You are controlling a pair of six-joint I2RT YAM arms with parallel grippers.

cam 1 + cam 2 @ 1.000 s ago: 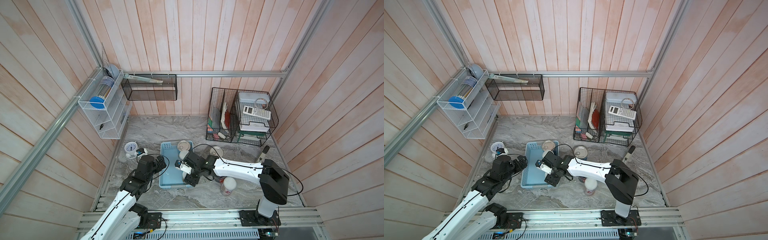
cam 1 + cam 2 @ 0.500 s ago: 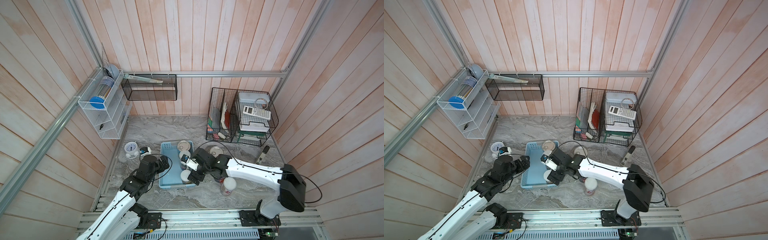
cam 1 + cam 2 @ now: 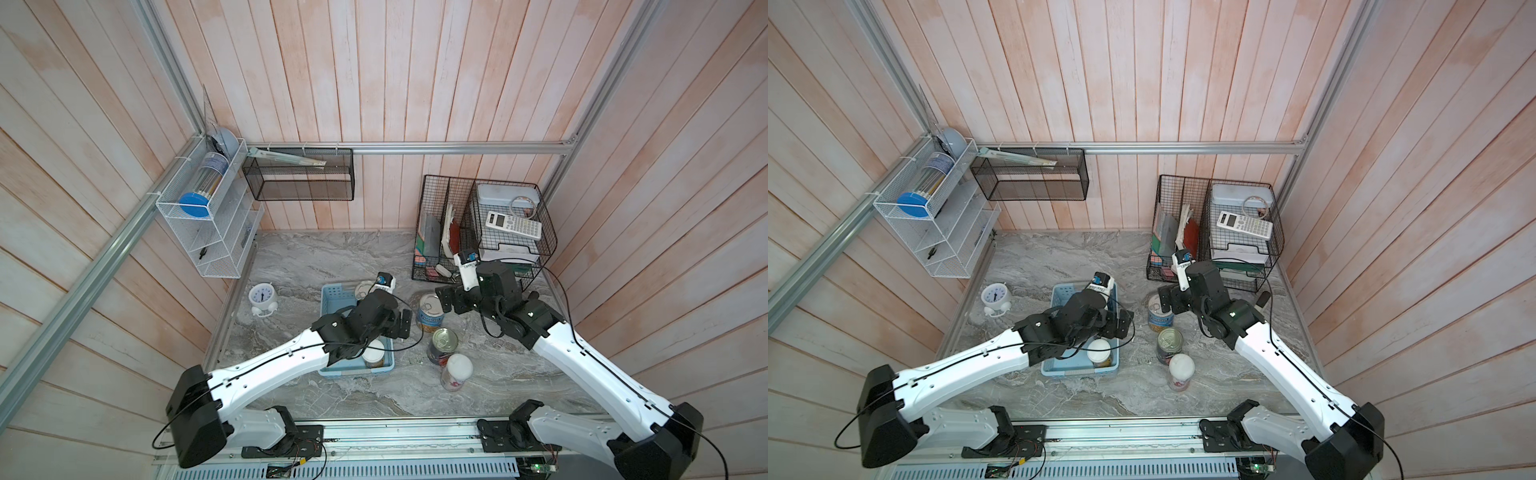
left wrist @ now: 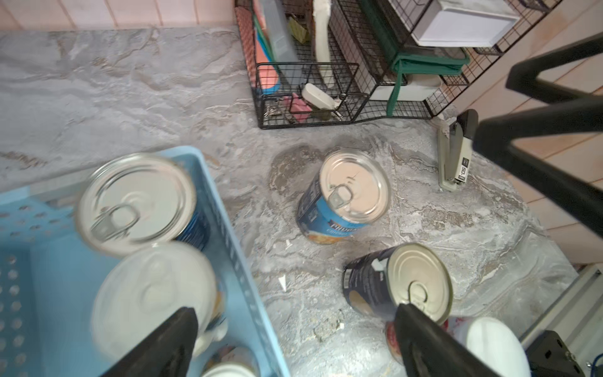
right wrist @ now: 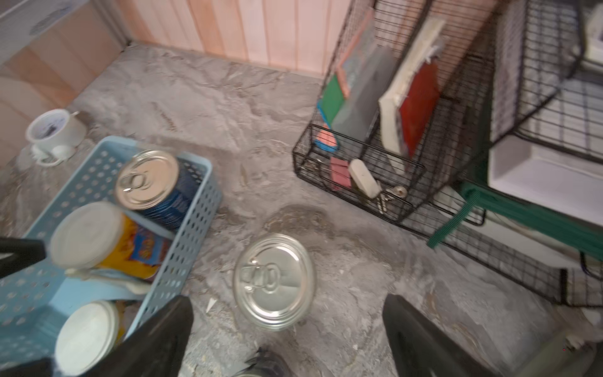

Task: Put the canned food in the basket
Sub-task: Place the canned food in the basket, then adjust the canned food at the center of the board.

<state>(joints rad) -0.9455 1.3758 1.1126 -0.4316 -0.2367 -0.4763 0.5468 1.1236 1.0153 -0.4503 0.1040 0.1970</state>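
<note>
Inside the light blue basket (image 5: 192, 215) stand a pull-tab tin (image 5: 150, 182) and two white-lidded cans (image 5: 88, 235), packed along one side, likely to leave room. Just beside the basket are a blue-label tin (image 3: 430, 313), a dark-label tin (image 3: 442, 345) and a slim white-lidded can (image 3: 456, 371). The right gripper (image 5: 287, 302) hangs spread above the blue-label tin, and the left gripper (image 4: 293, 316) is spread and empty. Label print is too blurred to read.

The shallow plastic basket (image 5: 189, 228) is light blue, and its sides carry a regular grid of small holes. The counter (image 3: 324, 257) is grey with paler marble veins. The far wide tin (image 3: 428, 320) has a blue label, yellow at the bottom, and a silver top. The near wide tin (image 3: 440, 347) has a dark label. The slim can (image 3: 455, 372) is red and white with a white lid. The plank walls (image 3: 374, 83) are pale pink wood.
</note>
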